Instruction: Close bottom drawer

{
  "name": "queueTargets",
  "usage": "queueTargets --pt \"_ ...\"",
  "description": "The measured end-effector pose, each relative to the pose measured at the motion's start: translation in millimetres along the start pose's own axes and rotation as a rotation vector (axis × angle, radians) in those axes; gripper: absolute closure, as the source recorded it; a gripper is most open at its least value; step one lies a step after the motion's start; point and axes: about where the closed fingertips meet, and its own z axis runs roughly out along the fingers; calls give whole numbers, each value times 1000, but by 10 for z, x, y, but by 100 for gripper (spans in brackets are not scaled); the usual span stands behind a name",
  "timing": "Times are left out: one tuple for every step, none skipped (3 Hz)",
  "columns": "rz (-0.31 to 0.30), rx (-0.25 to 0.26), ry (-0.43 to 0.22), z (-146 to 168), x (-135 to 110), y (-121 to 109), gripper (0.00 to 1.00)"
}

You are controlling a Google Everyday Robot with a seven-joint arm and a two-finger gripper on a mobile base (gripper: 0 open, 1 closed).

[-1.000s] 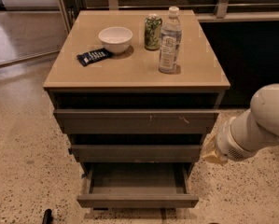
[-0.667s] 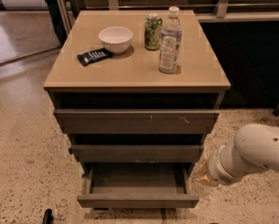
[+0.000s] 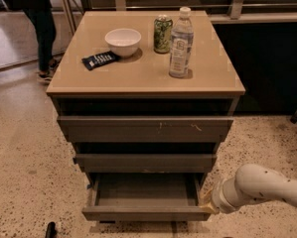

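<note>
The bottom drawer [image 3: 145, 213] is the lowest of three dark grey-brown drawers in the cabinet. It stands pulled out, and its shallow inside [image 3: 147, 188] shows nothing in it. My white arm [image 3: 259, 186] comes in low from the right. The gripper [image 3: 206, 202] at its end sits by the drawer's right front corner, mostly hidden behind the wrist. The top drawer [image 3: 145, 129], with pale scratches, and the middle drawer [image 3: 145, 162] each stick out a little.
On the tan cabinet top [image 3: 88, 86] stand a white bowl [image 3: 123, 41], a green can [image 3: 163, 33], a water bottle [image 3: 181, 43] and a dark snack packet [image 3: 101, 60]. A person [image 3: 38, 24] stands at the upper left. Speckled floor lies all around.
My arm has dropped lower and reached left, bringing the gripper to the bottom drawer's right front corner. A person has come into view at the upper left.
</note>
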Motion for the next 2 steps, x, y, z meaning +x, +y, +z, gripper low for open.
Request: queueTargets --pt "34 -71 -6 354 142 181 100" --pt "30 -74 -9 403 160 183 100"
